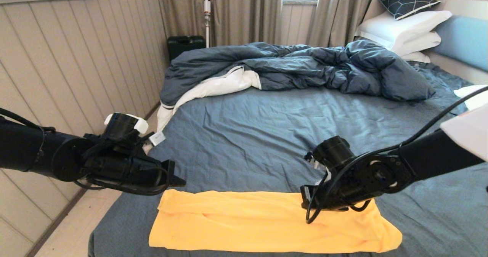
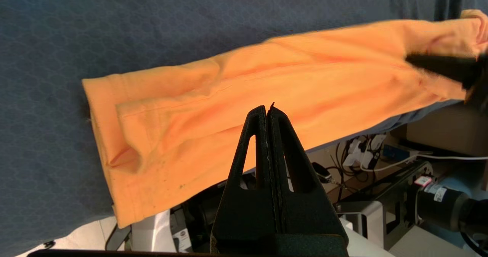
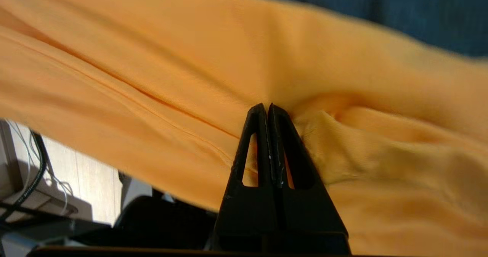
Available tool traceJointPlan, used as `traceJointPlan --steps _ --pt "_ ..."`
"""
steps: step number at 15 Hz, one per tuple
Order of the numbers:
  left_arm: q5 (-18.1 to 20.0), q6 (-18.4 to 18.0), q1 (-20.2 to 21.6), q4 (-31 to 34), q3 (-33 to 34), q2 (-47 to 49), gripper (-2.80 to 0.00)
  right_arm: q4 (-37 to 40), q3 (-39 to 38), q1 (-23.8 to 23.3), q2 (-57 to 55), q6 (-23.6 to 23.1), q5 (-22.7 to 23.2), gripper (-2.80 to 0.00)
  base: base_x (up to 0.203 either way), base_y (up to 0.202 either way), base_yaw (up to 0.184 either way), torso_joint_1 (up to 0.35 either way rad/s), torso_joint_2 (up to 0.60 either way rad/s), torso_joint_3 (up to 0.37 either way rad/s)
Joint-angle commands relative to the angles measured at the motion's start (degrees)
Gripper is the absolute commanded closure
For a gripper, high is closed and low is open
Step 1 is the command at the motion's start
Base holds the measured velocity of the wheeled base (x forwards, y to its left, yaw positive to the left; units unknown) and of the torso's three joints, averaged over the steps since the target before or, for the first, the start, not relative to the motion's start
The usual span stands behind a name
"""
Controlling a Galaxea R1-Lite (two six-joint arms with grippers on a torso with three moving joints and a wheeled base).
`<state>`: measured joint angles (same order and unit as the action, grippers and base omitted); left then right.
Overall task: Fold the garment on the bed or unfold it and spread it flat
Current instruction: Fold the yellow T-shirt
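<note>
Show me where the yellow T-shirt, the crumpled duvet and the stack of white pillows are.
yellow T-shirt (image 1: 248, 222): head view, middle of the folded cloth.
duvet (image 1: 305, 64): head view, rumpled dark blue top side.
white pillows (image 1: 404, 28): head view, top pillow's side.

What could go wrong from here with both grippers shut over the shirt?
1. The garment lies along the bed's near edge; a push could drag it off.
2. The left gripper is shut with no cloth between the fingers, so lifting it may leave the garment behind.
</note>
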<state>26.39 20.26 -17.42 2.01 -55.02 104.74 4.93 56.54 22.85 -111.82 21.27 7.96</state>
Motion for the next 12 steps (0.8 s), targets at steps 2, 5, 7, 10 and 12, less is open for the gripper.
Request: traceJointPlan --steps 2,5,7,10,12 --pt "-0.11 0.04 0.02 0.01 0.00 0.29 0.00 -0.16 -5.62 0.01 5.96 0.01 0.04 0.00 0.000 0.000 0.000 0.000 0.00 0.000" --pt "-0.11 0.04 -0.26 0.01 -0.09 0.94 0.00 -0.23 -9.61 0.01 9.91 0.00 0.04 0.00 0.000 0.000 0.000 0.000 0.00 0.000" --pt "-0.02 0.04 -0.42 0.01 -0.06 1.25 0.00 -0.27 -10.72 0.04 11.67 0.00 0.04 0.00 0.000 0.000 0.000 0.000 0.00 0.000" --pt "-0.09 0.13 -0.42 -0.08 0.08 1.17 0.00 -0.17 -11.88 0.17 13.57 0.00 0.04 0.00 0.000 0.000 0.000 0.000 0.00 0.000" --pt "-0.11 0.12 -0.42 -0.02 0.03 0.73 0.00 -0.36 -13.32 0.44 14.25 0.00 0.04 0.00 0.000 0.000 0.000 0.000 0.00 0.000"
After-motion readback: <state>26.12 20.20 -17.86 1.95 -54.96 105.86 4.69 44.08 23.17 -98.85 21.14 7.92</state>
